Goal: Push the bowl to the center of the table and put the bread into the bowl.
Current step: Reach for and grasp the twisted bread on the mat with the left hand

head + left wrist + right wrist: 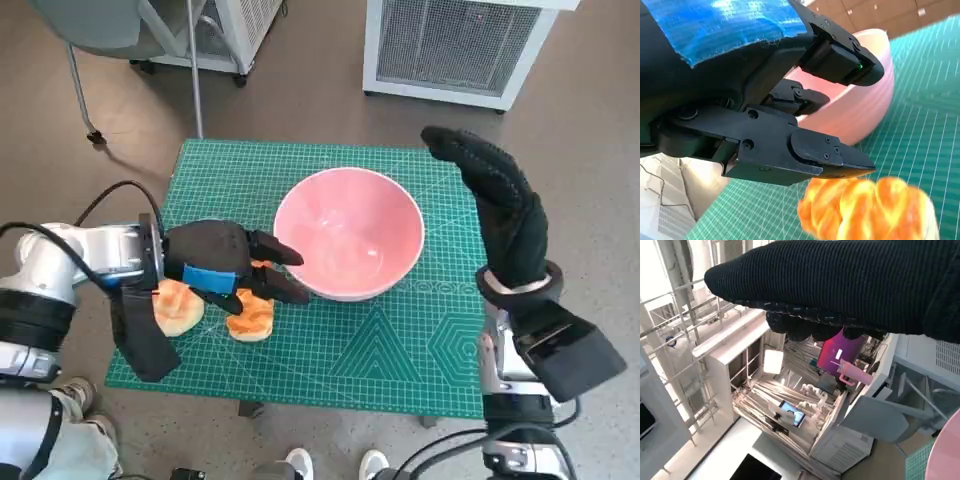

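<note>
A pink bowl point(350, 235) stands empty near the middle of the green cutting mat point(400, 350). Two golden bread pieces lie on the mat at its left: one point(252, 315) close to the bowl, the other point(178, 307) further left. My left hand point(225, 262) hovers over them with its fingers spread toward the bowl's side and nothing in its grasp. The left wrist view shows the fingers point(805, 150) just above the bread point(865, 210), with the bowl point(865, 105) behind. My right hand point(500, 210) is raised beside the bowl's right rim, upright with its fingers curled over at the top and holding nothing.
A white ventilated cabinet point(460, 45) stands on the floor beyond the table, and a chair's legs point(80, 90) are at the far left. A person's white shoes point(300, 465) show under the table's near edge. The right wrist view looks up at shelving point(790, 405).
</note>
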### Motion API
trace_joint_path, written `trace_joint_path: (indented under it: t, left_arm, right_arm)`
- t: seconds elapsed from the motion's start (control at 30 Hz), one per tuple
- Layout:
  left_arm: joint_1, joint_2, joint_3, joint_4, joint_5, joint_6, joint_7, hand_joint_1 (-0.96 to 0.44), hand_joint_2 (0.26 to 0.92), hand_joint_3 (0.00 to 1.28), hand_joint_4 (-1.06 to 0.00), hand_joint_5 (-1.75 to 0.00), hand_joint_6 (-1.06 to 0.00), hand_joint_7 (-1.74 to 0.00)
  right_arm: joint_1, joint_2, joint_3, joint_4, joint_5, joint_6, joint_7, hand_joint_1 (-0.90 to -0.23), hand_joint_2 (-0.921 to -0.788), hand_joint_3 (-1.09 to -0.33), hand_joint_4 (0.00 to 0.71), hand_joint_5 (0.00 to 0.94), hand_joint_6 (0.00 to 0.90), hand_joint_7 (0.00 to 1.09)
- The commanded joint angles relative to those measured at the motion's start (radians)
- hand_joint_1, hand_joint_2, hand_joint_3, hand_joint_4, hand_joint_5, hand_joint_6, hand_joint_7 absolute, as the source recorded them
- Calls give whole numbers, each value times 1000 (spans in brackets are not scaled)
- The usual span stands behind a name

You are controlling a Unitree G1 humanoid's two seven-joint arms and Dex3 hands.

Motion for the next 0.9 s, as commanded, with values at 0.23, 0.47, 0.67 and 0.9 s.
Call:
trace_joint_path:
  t: [0.23,0.47,0.67,0.9]
  left_arm:
    - [-28,84,-19,-9,-69,-29,-39,-236,902,12,-411,-6,-503,-13]
    - [-9,124,2,-24,-134,-43,-59,-203,905,7,-442,-17,-523,-22]
    - [15,150,19,-45,-173,-43,-69,-200,885,0,-450,-16,-529,-24]
    - [28,155,35,-52,-198,-44,-62,-189,876,0,-458,-14,-537,-27]
  right_arm:
    - [39,1,-3,-9,10,38,-2,-679,-921,-828,252,9,-1,665]
    - [38,7,-1,-6,7,43,-4,-681,-921,-824,253,9,-1,665]
    - [35,12,2,2,3,44,-6,-676,-921,-821,254,10,-1,666]
    - [31,19,3,14,8,45,-2,-677,-921,-818,250,8,-1,666]
